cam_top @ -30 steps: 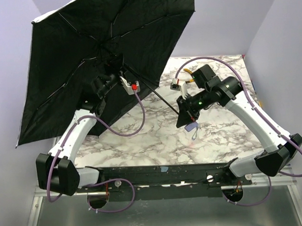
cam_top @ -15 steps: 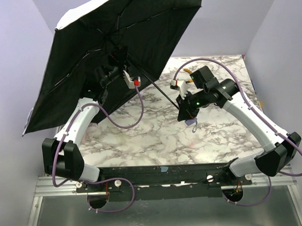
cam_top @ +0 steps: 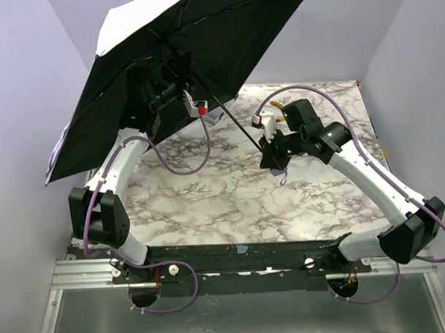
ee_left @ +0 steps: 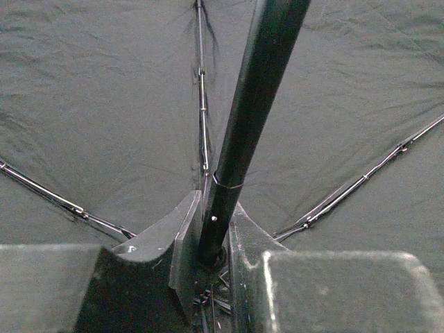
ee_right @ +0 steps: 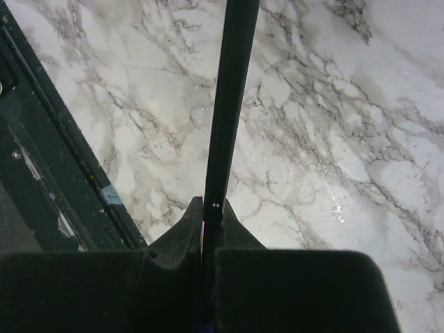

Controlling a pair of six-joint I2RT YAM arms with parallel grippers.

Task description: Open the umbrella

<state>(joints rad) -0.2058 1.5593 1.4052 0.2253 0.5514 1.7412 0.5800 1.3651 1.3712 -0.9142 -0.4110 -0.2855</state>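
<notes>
The umbrella (cam_top: 182,58) is held in the air over the far-left part of the counter (cam_top: 231,203). Its canopy (ee_left: 104,104) is spread wide, with the black lining facing the arms and the ribs (ee_left: 361,180) stretched out straight. I judge the opening step to be at or near its end. The shaft (cam_top: 235,122) runs down and to the right from the crown. My left hand (ee_left: 214,243) is closed on the shaft at the crown end, where the ribs meet, and my right hand (ee_right: 211,222) is clamped tight on its lower end above the marble. The handle knob shows just below the right hand. The wrist views do not show whether the sliding collar has latched, so I cannot tell if the canopy would stay open unaided. The next move calls for a firm hold by the right hand while the left hand presses toward the crown to confirm the latch. Only then should either grip be slackened. Obstructions: the side wall (cam_top: 30,107) and back wall (cam_top: 335,31) stand near the canopy edges, and I cannot confirm contact at the lower-left corner. The canopy also hides part of the counter from the overhead camera. A purple cable (cam_top: 180,166) loops below the left wrist, and a small pale strap (cam_top: 281,175) dangles under the right hand.
</notes>
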